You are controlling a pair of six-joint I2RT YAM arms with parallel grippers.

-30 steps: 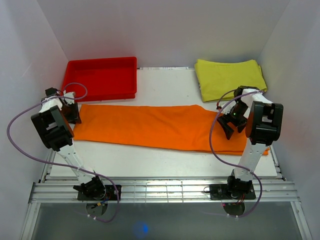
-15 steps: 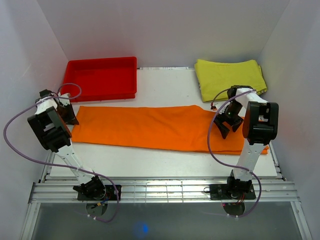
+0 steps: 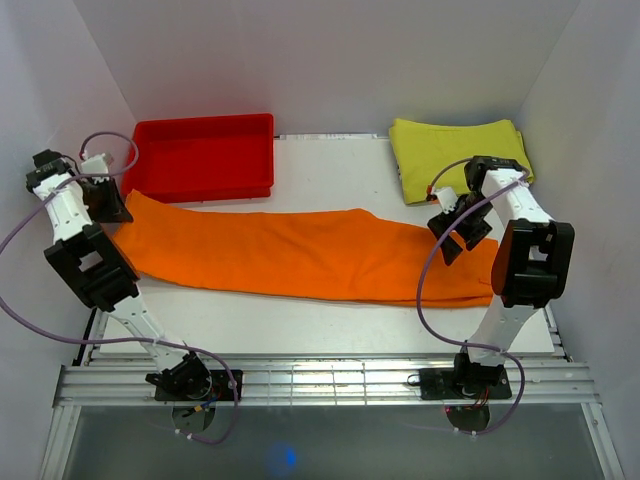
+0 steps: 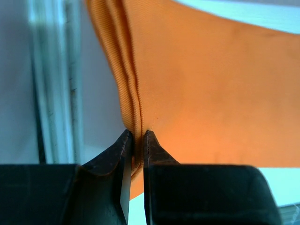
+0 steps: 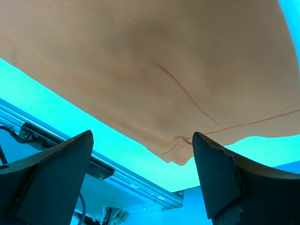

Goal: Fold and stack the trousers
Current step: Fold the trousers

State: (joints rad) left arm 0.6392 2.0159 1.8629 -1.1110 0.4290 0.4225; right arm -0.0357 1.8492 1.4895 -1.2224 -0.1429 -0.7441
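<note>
The bright orange trousers (image 3: 300, 252) lie stretched across the table from left to right. My left gripper (image 3: 103, 201) is shut on the trousers' left end and holds it raised off the table; in the left wrist view the folded orange edge (image 4: 131, 93) runs up from between the closed fingertips (image 4: 125, 140). My right gripper (image 3: 452, 228) is open and hovers above the trousers' right end. In the right wrist view the orange cloth (image 5: 154, 61) fills the upper part and its corner shows between the spread fingers (image 5: 213, 168).
A red plastic tray (image 3: 203, 157) stands at the back left, just behind the raised cloth end. A yellow-green folded cloth (image 3: 455, 155) lies at the back right. White walls close in on both sides. The metal rail (image 3: 320, 385) runs along the near edge.
My left gripper has risen and moved left and back, lifting the trousers' left end. My right gripper has moved up and back a little, staying open over the right end.
</note>
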